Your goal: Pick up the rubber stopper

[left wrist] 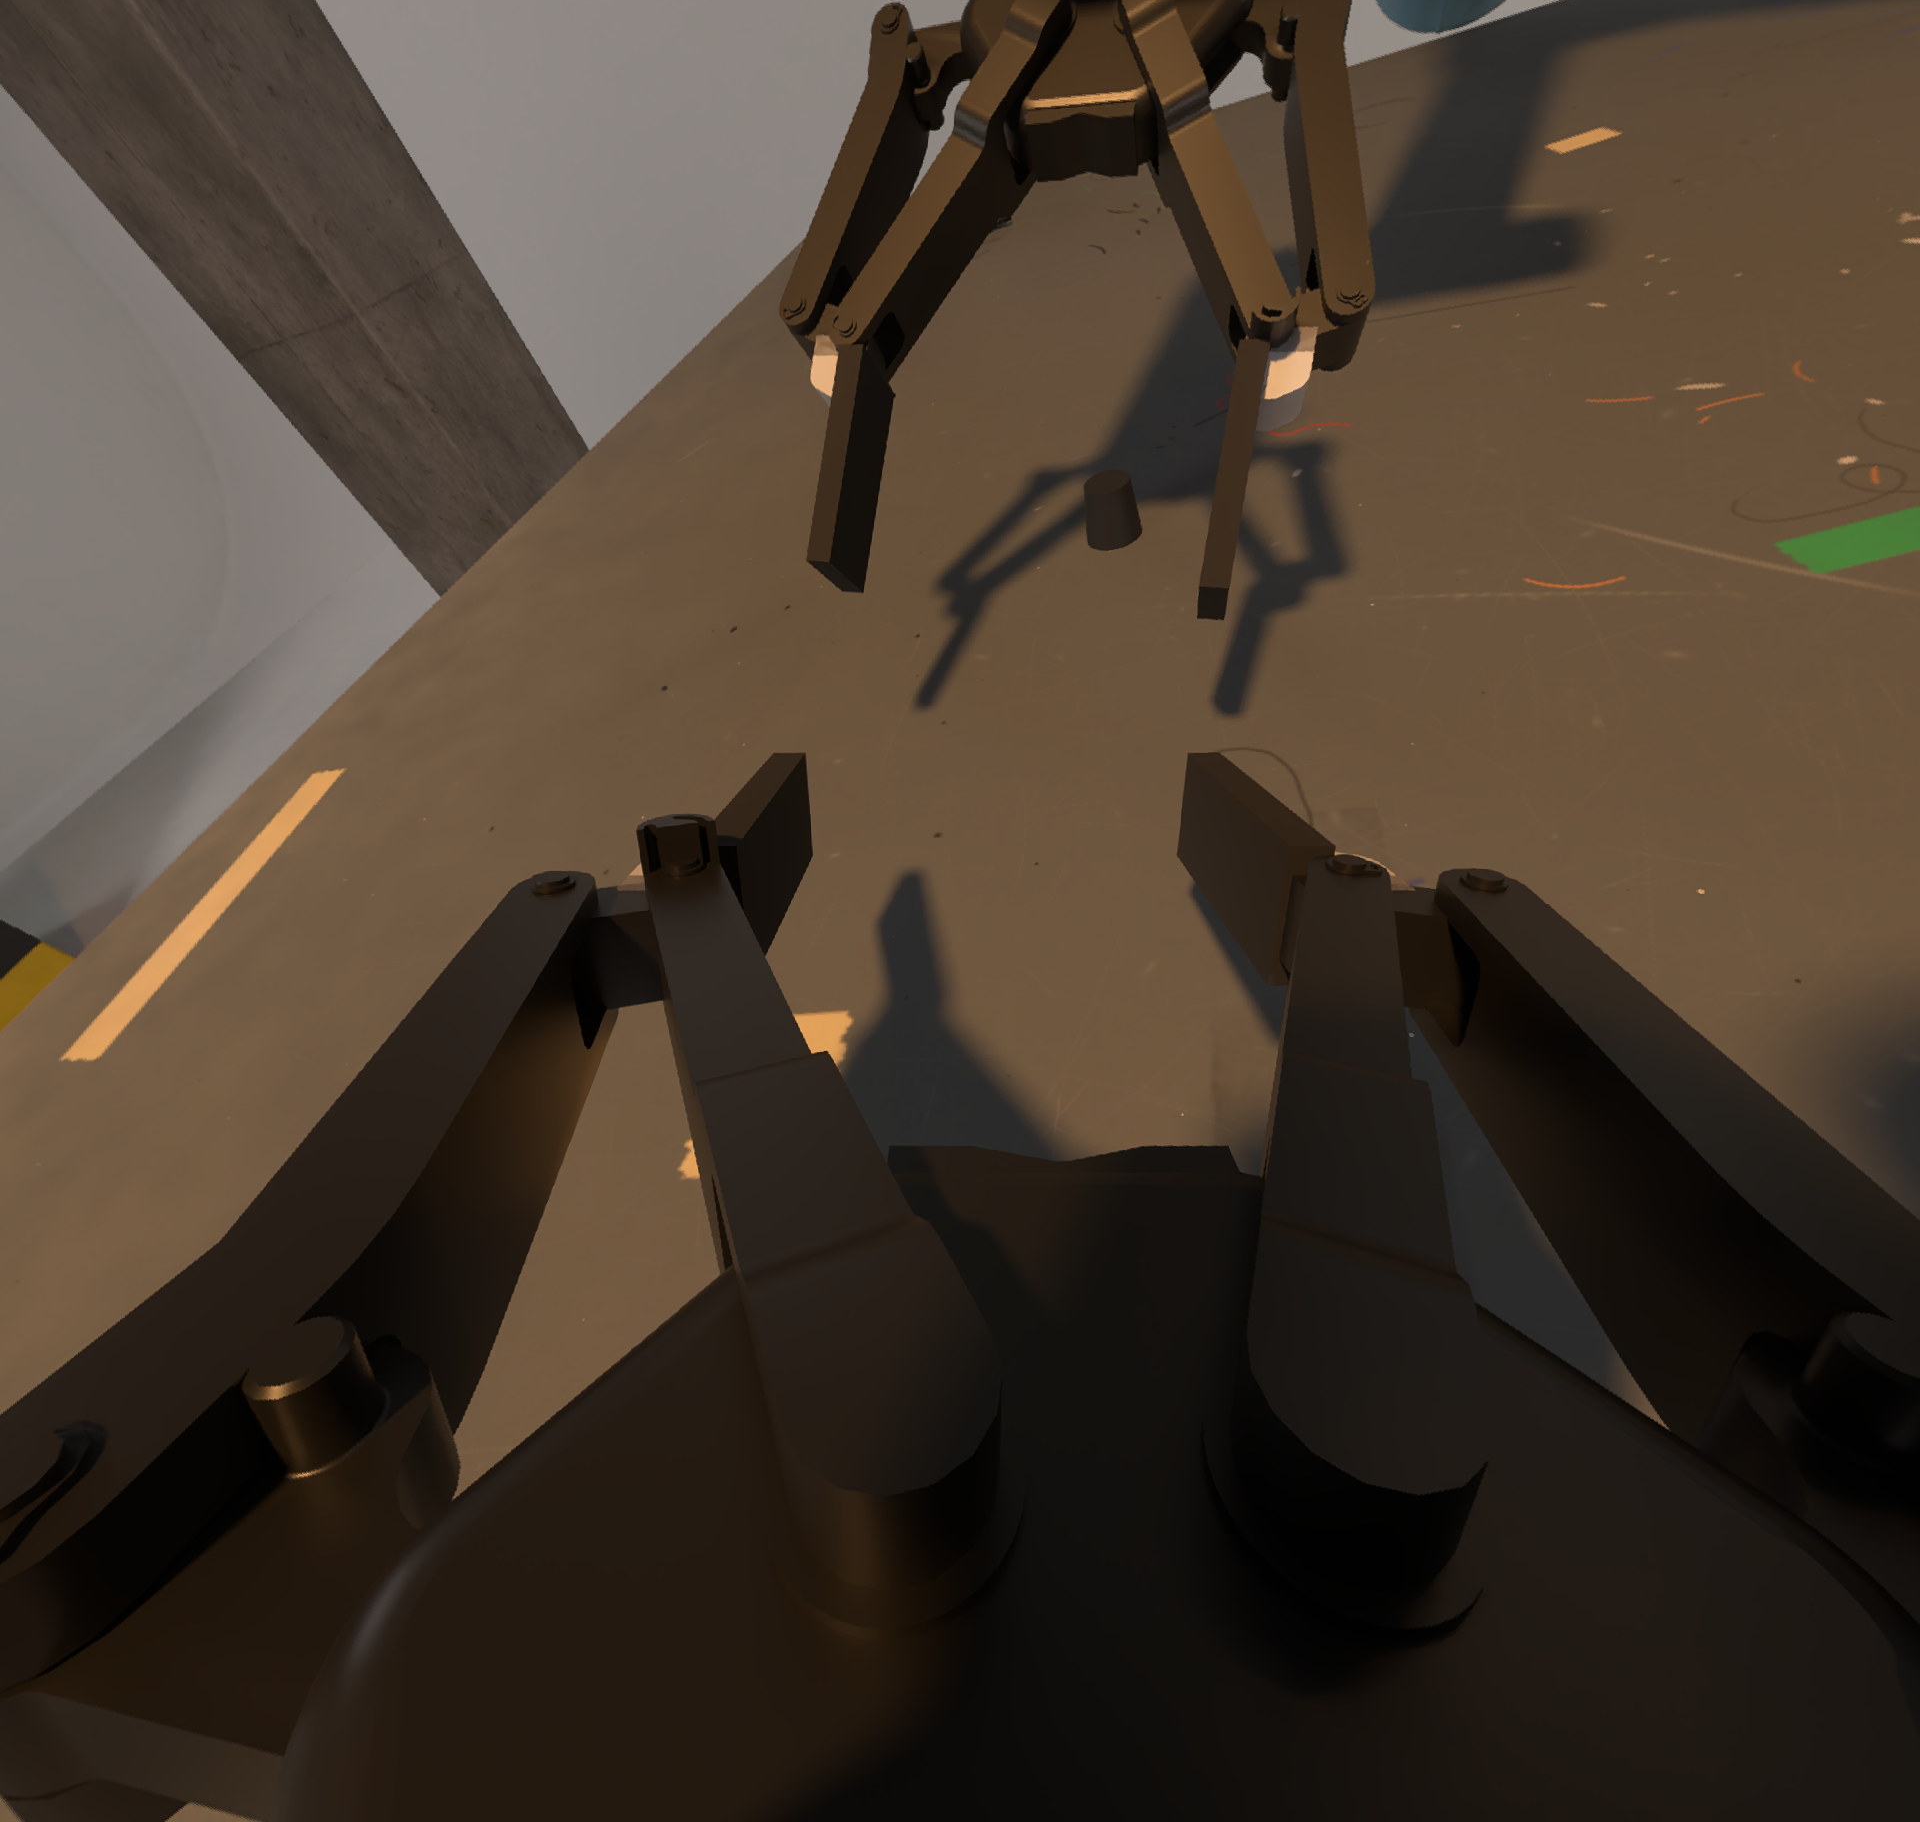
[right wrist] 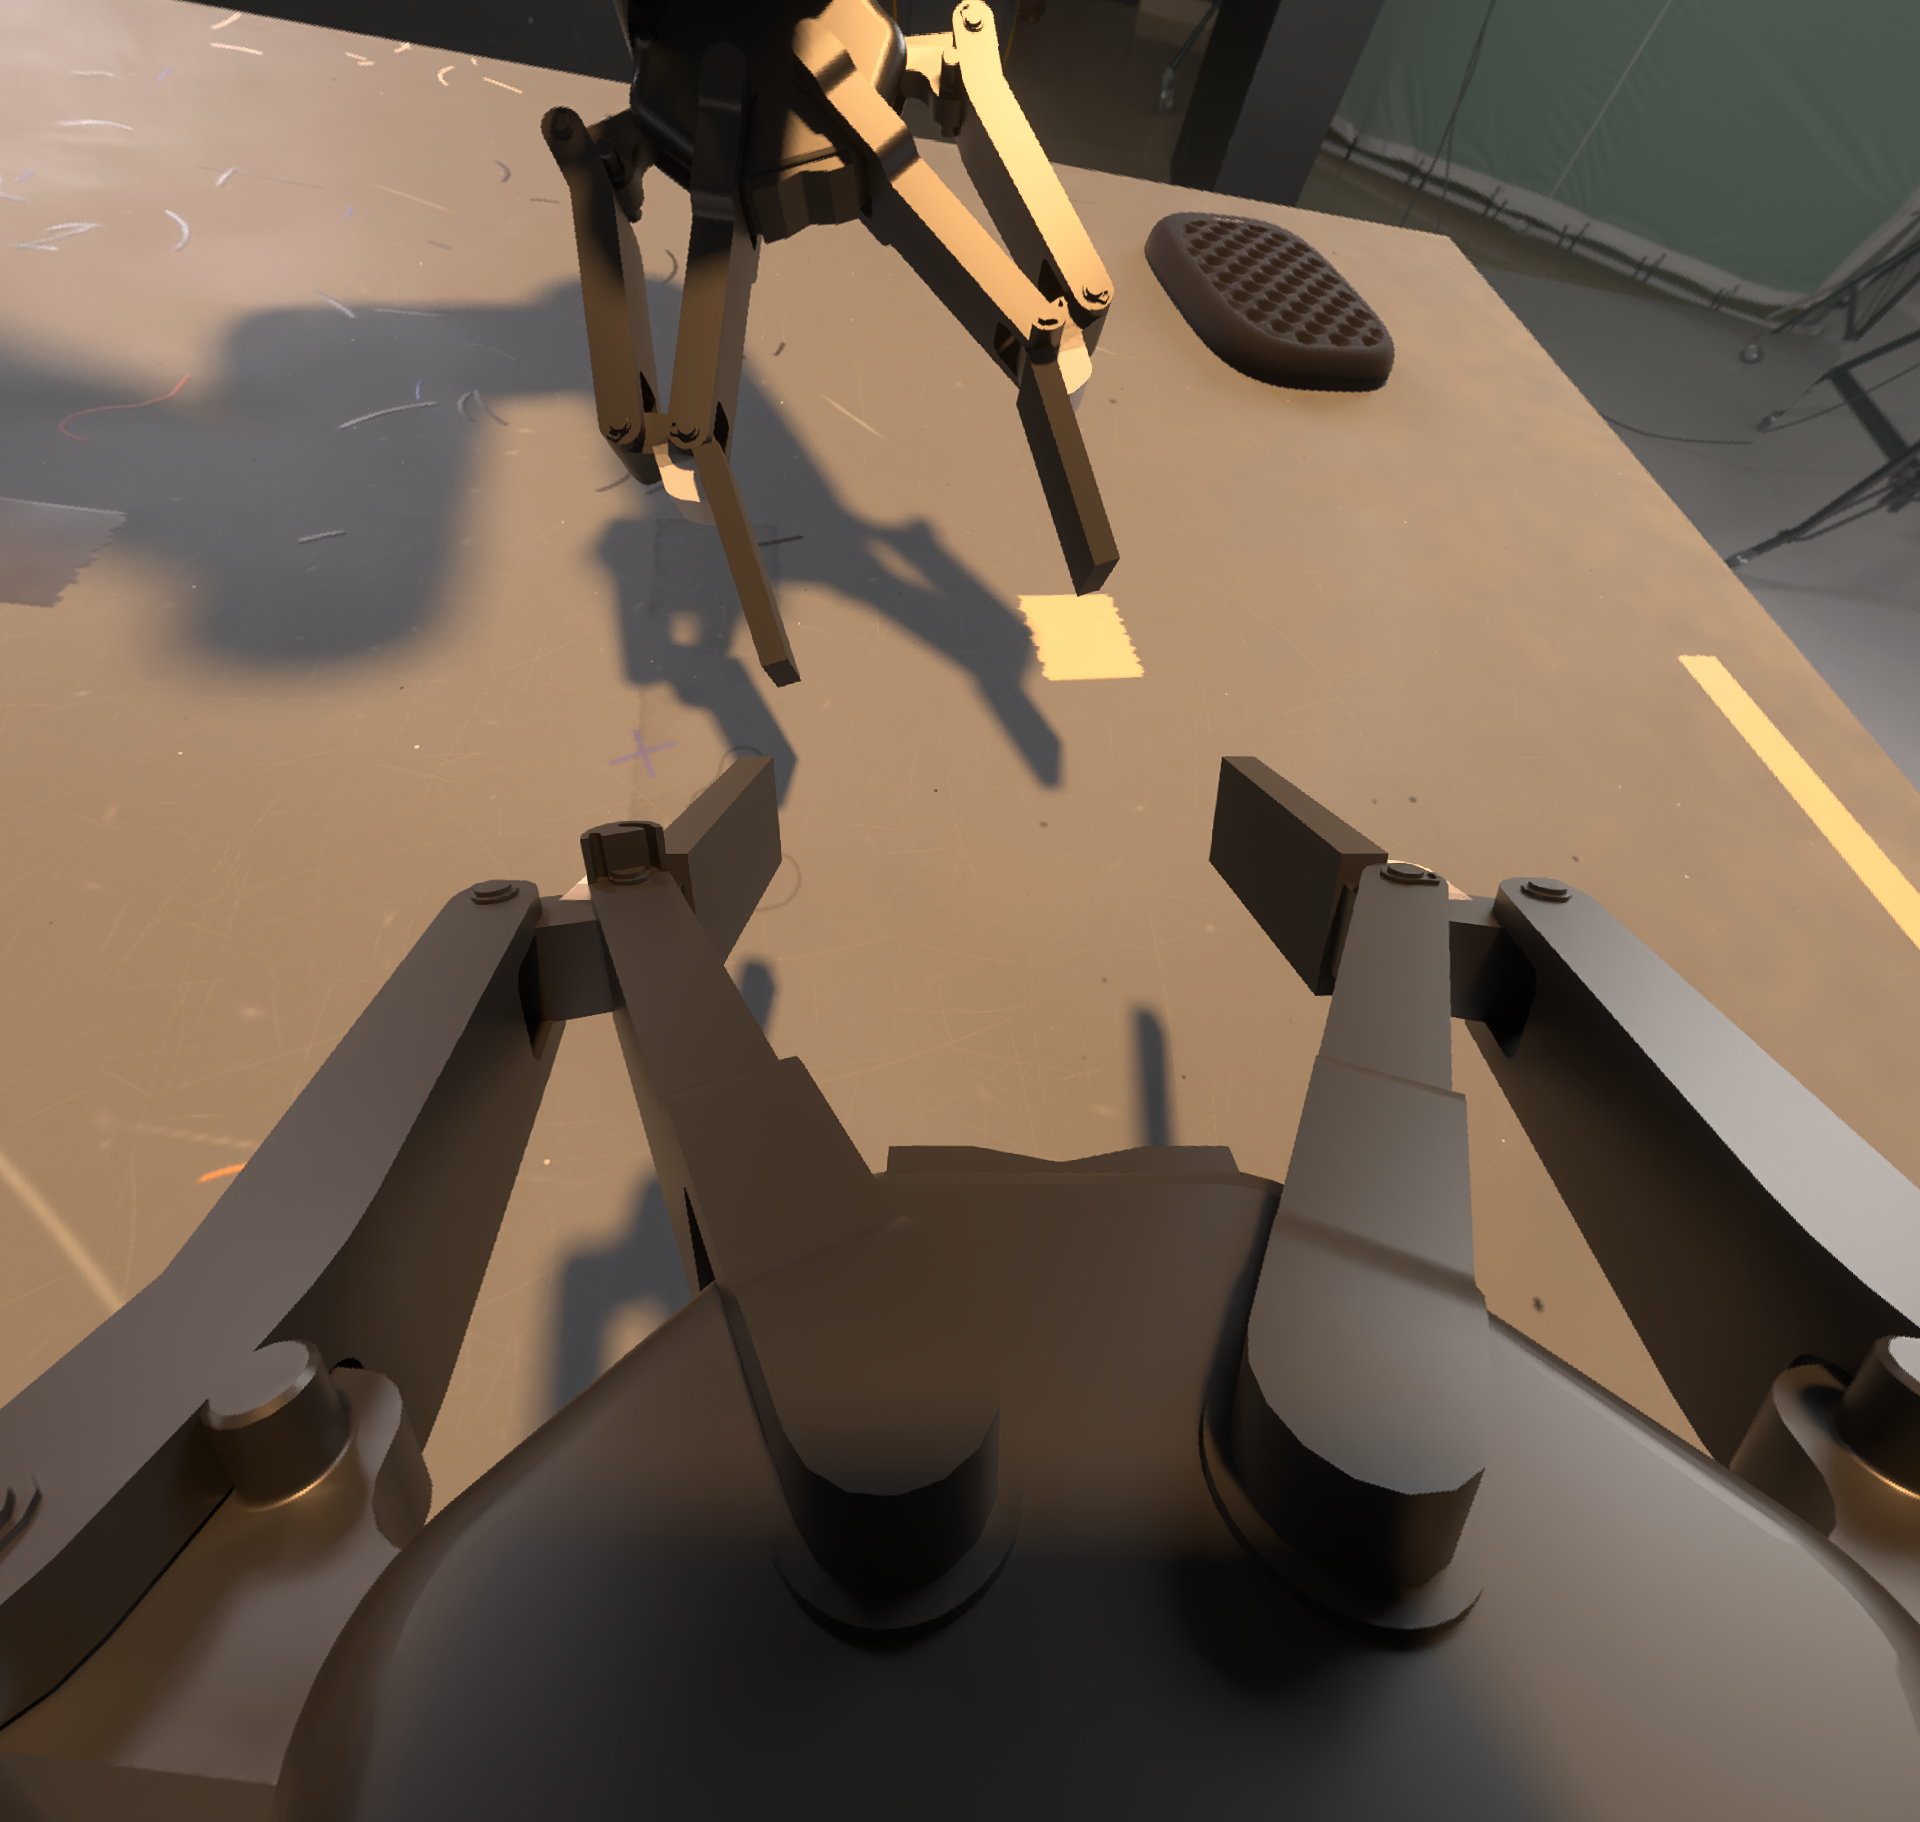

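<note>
The rubber stopper (left wrist: 1111, 511) is a small dark tapered plug standing upright on the brown table, seen only in the left wrist view. My left gripper (left wrist: 997, 806) is open and empty, hovering above the table well short of the stopper. My right gripper (left wrist: 1023, 593) faces it from the far side, open and empty, its fingers hanging above the table with the stopper standing just behind and between them. In the right wrist view my right gripper (right wrist: 997, 816) is open over bare table, and the left gripper (right wrist: 940, 629) hangs open farther off. The stopper does not show there.
A dark oval perforated pad (right wrist: 1270, 302) lies at the table's far right corner. Tape marks lie on the table: a square patch (right wrist: 1081, 638), a long strip (right wrist: 1808, 801), a green piece (left wrist: 1855, 538). The table edge (left wrist: 520, 546) runs along the left, with a concrete pillar (left wrist: 260, 193) beyond it.
</note>
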Robot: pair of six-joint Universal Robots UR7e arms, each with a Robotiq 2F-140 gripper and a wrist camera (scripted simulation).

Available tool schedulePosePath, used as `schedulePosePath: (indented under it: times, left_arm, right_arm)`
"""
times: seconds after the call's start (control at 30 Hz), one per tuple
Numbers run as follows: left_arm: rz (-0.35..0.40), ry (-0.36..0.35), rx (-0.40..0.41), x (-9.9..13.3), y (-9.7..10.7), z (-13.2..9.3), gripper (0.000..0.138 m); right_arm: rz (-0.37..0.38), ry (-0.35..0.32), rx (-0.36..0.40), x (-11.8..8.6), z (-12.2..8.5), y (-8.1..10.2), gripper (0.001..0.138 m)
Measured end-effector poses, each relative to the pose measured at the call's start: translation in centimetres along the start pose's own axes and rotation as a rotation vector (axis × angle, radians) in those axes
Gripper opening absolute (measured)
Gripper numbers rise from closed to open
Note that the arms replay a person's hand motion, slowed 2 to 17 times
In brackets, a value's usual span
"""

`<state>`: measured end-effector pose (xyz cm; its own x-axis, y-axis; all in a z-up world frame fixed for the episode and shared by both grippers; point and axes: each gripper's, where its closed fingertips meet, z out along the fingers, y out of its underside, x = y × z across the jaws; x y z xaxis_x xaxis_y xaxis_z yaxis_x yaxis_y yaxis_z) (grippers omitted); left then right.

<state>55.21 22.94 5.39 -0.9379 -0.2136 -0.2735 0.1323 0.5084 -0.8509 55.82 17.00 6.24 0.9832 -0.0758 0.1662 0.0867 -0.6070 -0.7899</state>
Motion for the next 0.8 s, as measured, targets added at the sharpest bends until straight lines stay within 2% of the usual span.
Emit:
schedulePosePath:
  times: [0.33,0.8]
  left_arm:
    - [-0.061,0.053,0.005,0.22,0.16,0.29,0.095]
    - [-0.094,0.110,0.005,0.37,-0.06,0.63,0.096]
  right_arm:
    - [0.072,-0.033,0.039,-0.27,-0.46,-0.41,0.108]
    - [0.183,-0.111,0.064,-0.62,-0.62,-0.96,0.108]
